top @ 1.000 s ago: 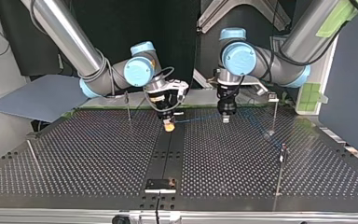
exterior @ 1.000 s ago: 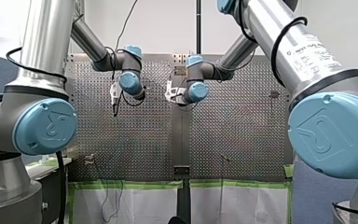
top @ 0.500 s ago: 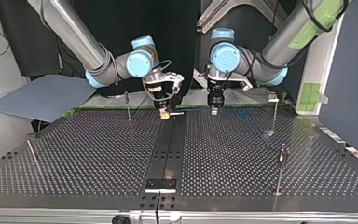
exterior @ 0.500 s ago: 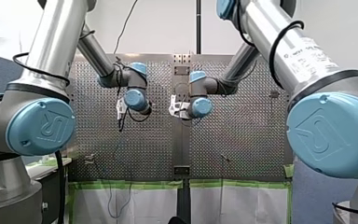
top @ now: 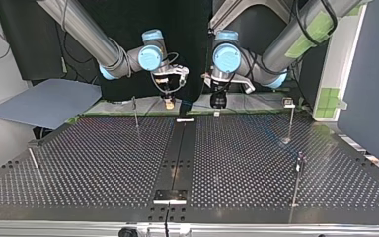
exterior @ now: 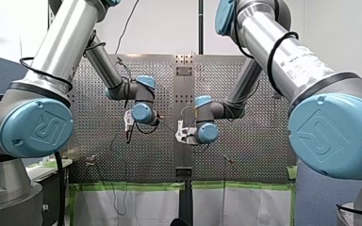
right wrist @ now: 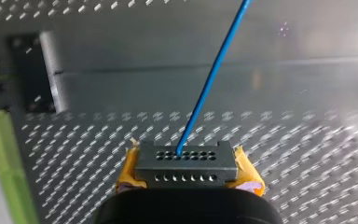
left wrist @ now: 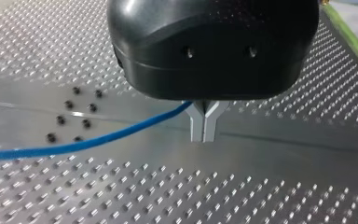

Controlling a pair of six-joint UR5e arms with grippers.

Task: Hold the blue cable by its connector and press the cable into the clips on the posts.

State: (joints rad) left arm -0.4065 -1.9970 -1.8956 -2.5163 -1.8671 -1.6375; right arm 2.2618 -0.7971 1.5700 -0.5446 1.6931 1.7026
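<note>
Perforated metal table (top: 103, 163) carries thin upright posts: one (top: 136, 112) at the top view's left, one (top: 290, 121) at its right with a clip (top: 289, 102) on top, and another (top: 297, 180) nearer the camera.

**Current state**
- Right gripper (right wrist: 187, 173): yellow pads (right wrist: 127, 172) clamped on either side of the black connector (right wrist: 186, 161). The blue cable (right wrist: 209, 79) leaves the connector's face and runs ahead, clear of the table.
- Left gripper (left wrist: 203, 126): metal fingers pressed together. The cable enters where they meet and trails off to one side above the table, so it is judged pinched there.
- Both grippers hang above the table's arm-side edge in the top view, close together and well apart from the posts. The cable can be faintly made out in that view.

**Step in hand**
Carrying the cable. No part of it appears seated in a clip; pressing has not begun.

**Next move**
1. Bring the span between the grippers over the first post's clip.
2. Keep the span taut and aligned with the clip mouth.
3. Lower both grippers together until the cable seats.

Caution: slack or a skewed span will likely ride over the clip.
</note>
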